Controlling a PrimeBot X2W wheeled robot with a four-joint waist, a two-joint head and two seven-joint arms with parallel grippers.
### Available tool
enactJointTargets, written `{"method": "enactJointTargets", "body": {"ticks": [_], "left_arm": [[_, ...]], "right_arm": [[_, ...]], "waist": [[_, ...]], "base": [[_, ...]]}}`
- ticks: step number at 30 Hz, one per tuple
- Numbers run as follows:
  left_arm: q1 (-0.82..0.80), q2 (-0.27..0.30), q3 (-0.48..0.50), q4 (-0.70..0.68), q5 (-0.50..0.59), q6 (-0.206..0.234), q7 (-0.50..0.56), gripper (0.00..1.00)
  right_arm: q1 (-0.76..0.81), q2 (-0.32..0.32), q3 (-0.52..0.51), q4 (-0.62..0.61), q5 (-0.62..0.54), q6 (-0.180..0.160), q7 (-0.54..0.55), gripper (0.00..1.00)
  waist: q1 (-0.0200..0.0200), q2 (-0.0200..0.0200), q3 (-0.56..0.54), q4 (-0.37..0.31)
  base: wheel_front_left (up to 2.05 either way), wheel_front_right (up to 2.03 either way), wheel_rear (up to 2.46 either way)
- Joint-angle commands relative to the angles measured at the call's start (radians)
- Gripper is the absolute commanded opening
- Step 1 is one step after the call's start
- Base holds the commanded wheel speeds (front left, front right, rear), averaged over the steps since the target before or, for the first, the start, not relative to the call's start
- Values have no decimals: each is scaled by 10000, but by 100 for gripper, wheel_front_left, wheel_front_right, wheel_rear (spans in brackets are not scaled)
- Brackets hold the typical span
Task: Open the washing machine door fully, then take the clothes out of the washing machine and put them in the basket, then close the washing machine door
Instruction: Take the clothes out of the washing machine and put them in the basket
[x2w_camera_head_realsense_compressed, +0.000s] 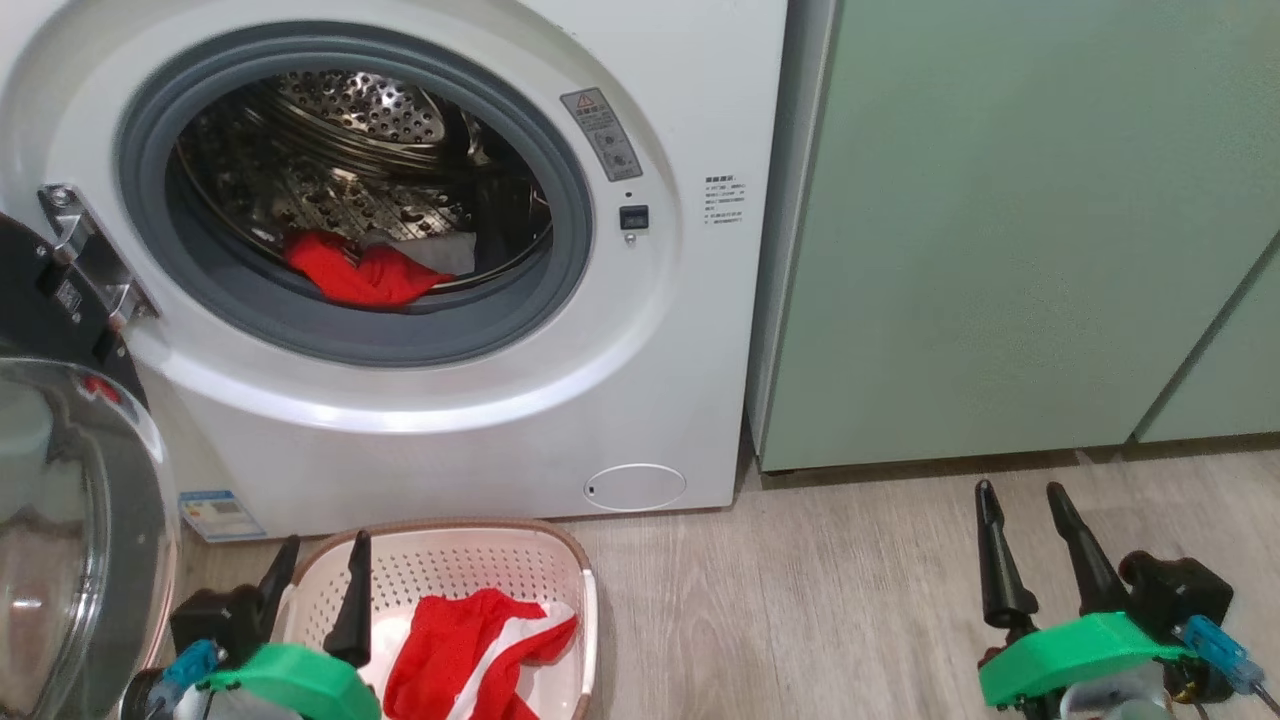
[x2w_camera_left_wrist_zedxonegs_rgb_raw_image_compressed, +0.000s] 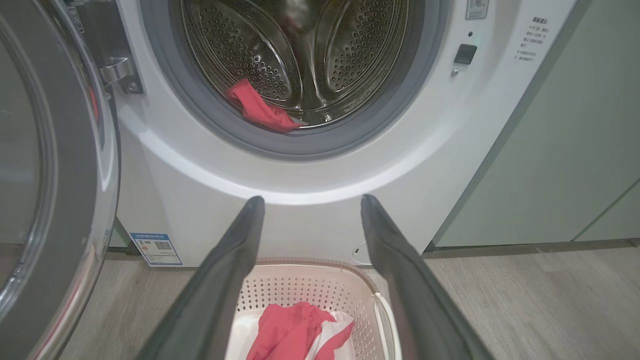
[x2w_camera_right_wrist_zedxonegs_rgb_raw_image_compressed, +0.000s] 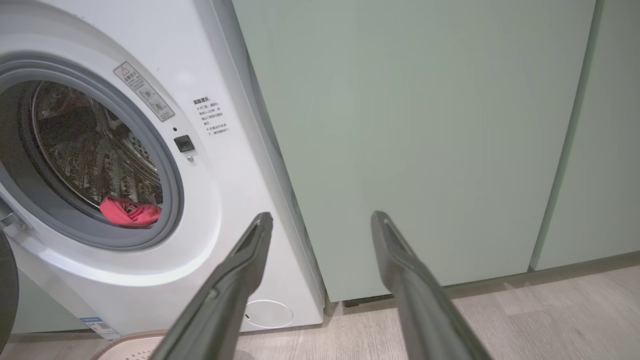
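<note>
Washing machine (x2w_camera_head_realsense_compressed: 480, 420): a white front-loader. Its door (x2w_camera_head_realsense_compressed: 70, 520) is swung wide open to my left on the hinge, and the glass dome bulges toward me.

Drum: one red garment (x2w_camera_head_realsense_compressed: 365, 275) lies at the bottom front, just behind the grey rim, with a patch of grey cloth beside it.

Basket (x2w_camera_head_realsense_compressed: 450, 560): it stands on the wooden floor (x2w_camera_head_realsense_compressed: 800, 600) directly in front of the machine, below the opening. A red and white garment (x2w_camera_head_realsense_compressed: 460, 640) lies crumpled inside it.

My left gripper (x2w_camera_head_realsense_compressed: 326, 538): the fingers are spread wide and hold nothing. It hovers over the left part of the basket, tips pointing at the machine front. In the left wrist view the basket and its garment show between my two fingers.

My right gripper (x2w_camera_head_realsense_compressed: 1020, 489): the fingers are equally wide apart and empty. It hangs above bare floor, well to the right of the basket, and points at the pale green cabinet (x2w_camera_head_realsense_compressed: 1000, 250) beside the machine.
</note>
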Motion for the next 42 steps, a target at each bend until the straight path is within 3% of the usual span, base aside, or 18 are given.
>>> {"method": "enactJointTargets", "body": {"ticks": [1,13,20,29,42], "left_arm": [[-395,122,369,-320,114,-8,-93,100],[-687,-23,337,-189,317,-55,-93,100],[-1760,-71,-130,924,663,16,-2,100],[-4783,101,-940,2566,1661,914,2126,100],[-9690,828,-1604,4601,2698,1575,4191,100]], "right_arm": [[-129,27,236,-342,-110,-6,-63,100],[-121,43,291,-258,-115,-6,-63,100],[-189,40,416,-104,-48,-6,-63,100],[-513,33,668,-18,52,-6,-63,100],[-1871,112,845,-348,178,-6,-63,100]], "waist": [[0,-1,-12,21],[0,-1,79,90],[0,-1,350,-13],[0,-1,1336,-391],[0,-1,4056,-1054]], "base": [[0,0,0],[0,0,0],[0,0,0],[0,0,0],[0,0,0]]}}
